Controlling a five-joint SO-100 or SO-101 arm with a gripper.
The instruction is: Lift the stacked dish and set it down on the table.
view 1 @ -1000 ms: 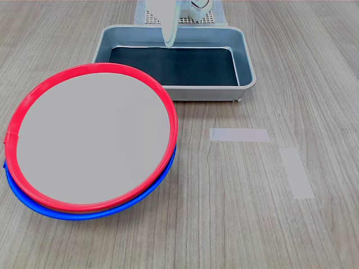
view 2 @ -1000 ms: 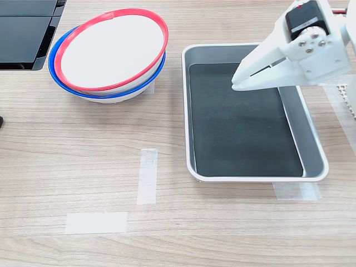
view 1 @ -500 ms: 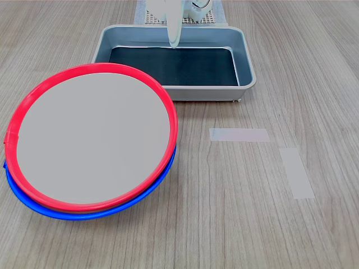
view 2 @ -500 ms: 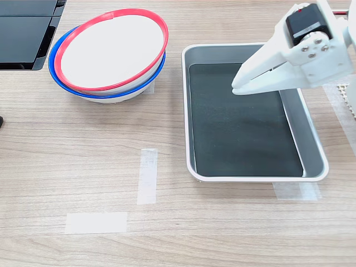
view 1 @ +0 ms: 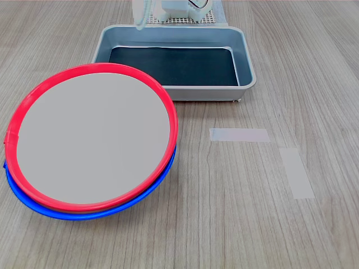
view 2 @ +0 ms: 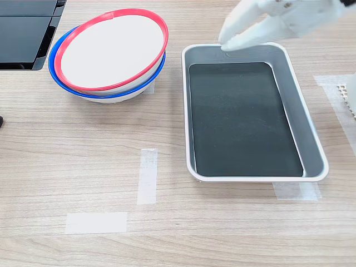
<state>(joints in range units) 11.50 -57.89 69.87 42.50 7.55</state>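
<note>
The red-rimmed dish (view 1: 95, 137) with a flat pale grey centre lies tilted on top of a blue-rimmed dish (view 1: 84, 213), at the first exterior view's left. In the second exterior view the red-rimmed dish (view 2: 111, 47) is at the upper left, over the blue-rimmed dish (view 2: 53, 64). My white gripper (view 2: 228, 44) is blurred, hovering above the far end of the grey tray (view 2: 186, 111), well to the right of the dishes. Its jaws look slightly parted and hold nothing. Only the tip of the gripper (view 1: 140, 22) shows in the first exterior view. The wood-grain table (view 1: 252, 224) carries everything.
Two pale tape strips (view 1: 239, 134) (view 1: 296, 172) lie on the table; they are the strips (view 2: 147, 175) (view 2: 95, 222) in the second exterior view. A black device (view 2: 22, 33) sits at the second exterior view's top left. A white mesh pad (view 2: 347, 94) lies at its right edge.
The gripper has risen and swung from over the tray's middle toward its far end, nearer the dishes, and its jaws have parted a little. The dishes have not moved.
</note>
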